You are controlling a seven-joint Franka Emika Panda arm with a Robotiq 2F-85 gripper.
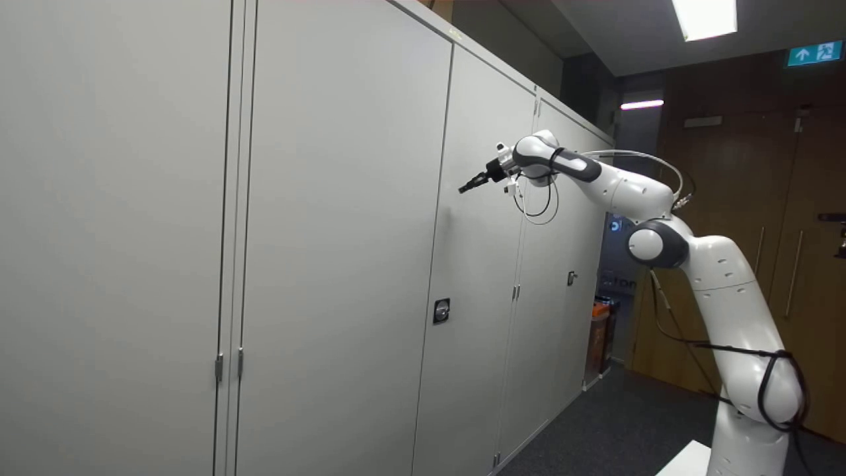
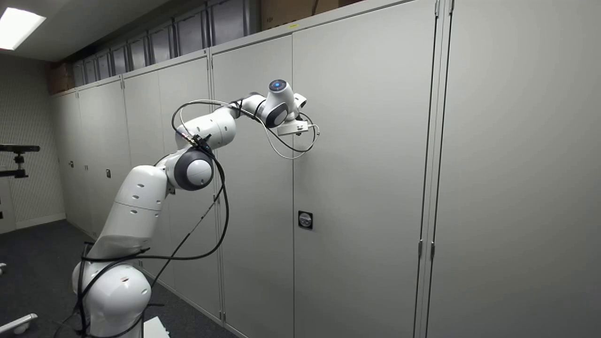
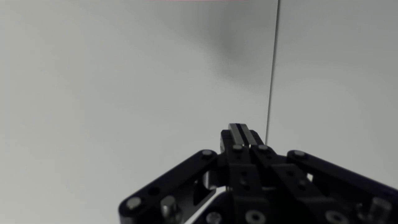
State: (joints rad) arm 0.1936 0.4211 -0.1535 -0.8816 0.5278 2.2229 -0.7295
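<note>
Grey painted metal makes up the largest assembly, a tall row of flat-fronted storage cabinets (image 1: 119,231) visible in both exterior views. Next in size, a white, multi-jointed robot arm (image 2: 131,211) with dark joint caps extends toward that front. Closest to its end are two smooth, pale-grey, full-height doors (image 1: 479,264); the thin, dark vertical seam (image 3: 272,74) between them runs just beside the fingers in the wrist view. Smaller again, the black two-finger gripper (image 3: 239,126) is clenched with nothing between its grey-faced fingertips (image 3: 235,133). In an exterior view it points downward at a slant, with a soft grey shadow (image 1: 447,221) on the doors below it; it appears apart from them, though contact cannot be ruled out. Smaller still, a black square plate with a round silver fitting (image 1: 441,311) sits well below the gripper, untouched. Step in hand, judged by pose: positioning of the closed gripper before the doors. Next move, by the same judgement: confirm clearance, align relative to the seam, and advance slowly if contact is required
</note>
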